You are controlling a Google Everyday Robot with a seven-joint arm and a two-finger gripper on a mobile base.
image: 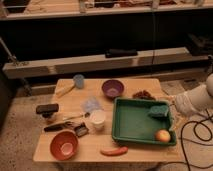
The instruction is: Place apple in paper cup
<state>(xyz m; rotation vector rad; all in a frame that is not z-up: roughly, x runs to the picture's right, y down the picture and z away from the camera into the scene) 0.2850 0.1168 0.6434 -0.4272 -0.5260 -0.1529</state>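
Hovering near one tray: one claw [172, 104]

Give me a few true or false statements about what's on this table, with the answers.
1. The apple lies in the green tray. True.
2. The paper cup stands inside the tray. False: it stands on the table, left of the tray.
3. The gripper holds the apple. False: it is by the tray's right rim, apart from the apple.
4. The purple bowl sits behind the tray. True.
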